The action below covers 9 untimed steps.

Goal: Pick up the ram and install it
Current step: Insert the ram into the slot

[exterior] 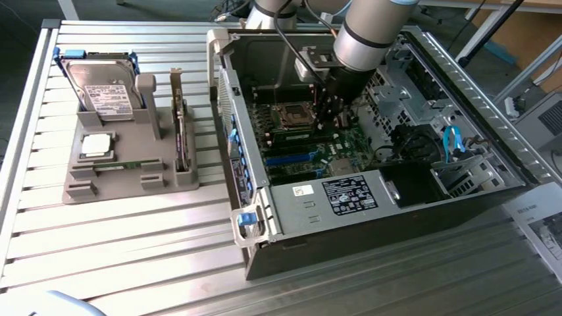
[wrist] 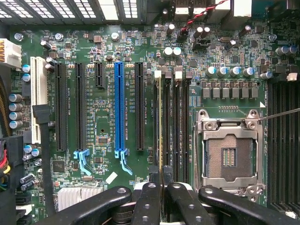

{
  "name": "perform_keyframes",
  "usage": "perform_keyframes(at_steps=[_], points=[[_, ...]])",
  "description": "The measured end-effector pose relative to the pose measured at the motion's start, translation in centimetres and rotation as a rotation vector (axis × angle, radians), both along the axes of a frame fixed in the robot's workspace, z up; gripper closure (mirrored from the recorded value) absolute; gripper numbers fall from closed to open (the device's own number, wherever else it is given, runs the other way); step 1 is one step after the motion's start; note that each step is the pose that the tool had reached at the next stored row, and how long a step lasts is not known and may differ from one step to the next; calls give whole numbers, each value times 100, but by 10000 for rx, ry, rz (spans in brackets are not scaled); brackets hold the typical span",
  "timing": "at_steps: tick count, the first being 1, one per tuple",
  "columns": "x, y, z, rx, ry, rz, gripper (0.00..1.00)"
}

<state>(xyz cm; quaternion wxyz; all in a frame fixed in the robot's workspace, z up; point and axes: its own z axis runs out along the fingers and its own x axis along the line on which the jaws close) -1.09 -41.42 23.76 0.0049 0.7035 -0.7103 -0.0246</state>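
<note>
My claw (wrist: 161,182) is almost fully closed, pinching the ram (wrist: 161,122) edge-on. The ram stands in the memory slot (wrist: 156,98) farthest from the processor socket (wrist: 229,151). Pickup is done; seating is unconfirmed. My fingers (wrist: 147,201) hide the ram's near end, and insertion depth cannot be read.

The long, thin green circuit-board ram stick (wrist: 161,122) stands edge-on along a black memory slot (wrist: 158,77), apparently seated, clamped by the gripper (wrist: 161,182).
</note>
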Motion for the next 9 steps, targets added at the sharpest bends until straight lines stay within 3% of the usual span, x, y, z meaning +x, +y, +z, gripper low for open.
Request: perform_keyframes(at_steps=[9], points=[[0, 0, -11, 0, 0, 0, 88]])
